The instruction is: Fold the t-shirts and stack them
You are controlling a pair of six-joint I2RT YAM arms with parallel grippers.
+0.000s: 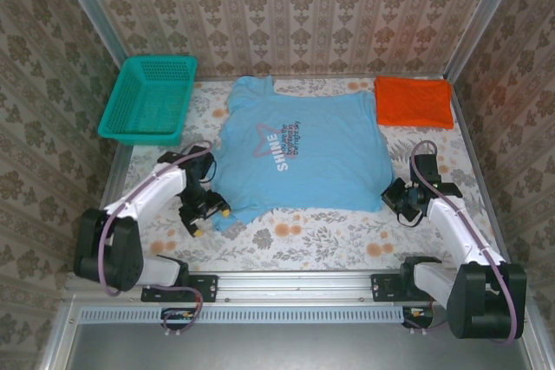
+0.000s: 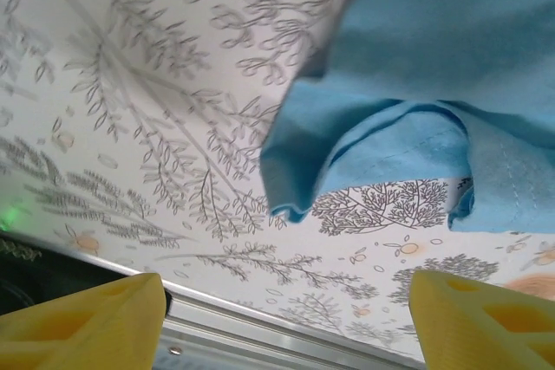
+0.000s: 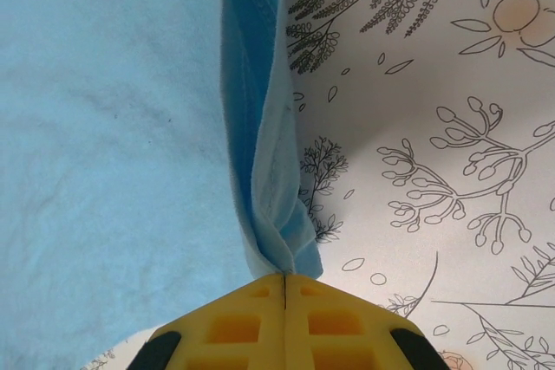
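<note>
Across the middle of the table [image 1: 329,236] lies the light blue t-shirt [image 1: 299,149], print up, with the orange t-shirt [image 1: 414,101] folded at the far right corner. At the blue shirt's near right hem the right gripper [image 3: 284,288] is pinched together on the cloth. The left gripper [image 2: 286,327] stands apart just beside the near left corner.

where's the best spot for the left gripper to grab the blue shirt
The bunched near-left sleeve of the blue t-shirt, approached from the table's near edge by the open left gripper. There the cloth curls up off the table; elsewhere, except at the right gripper, it lies flat.
</note>
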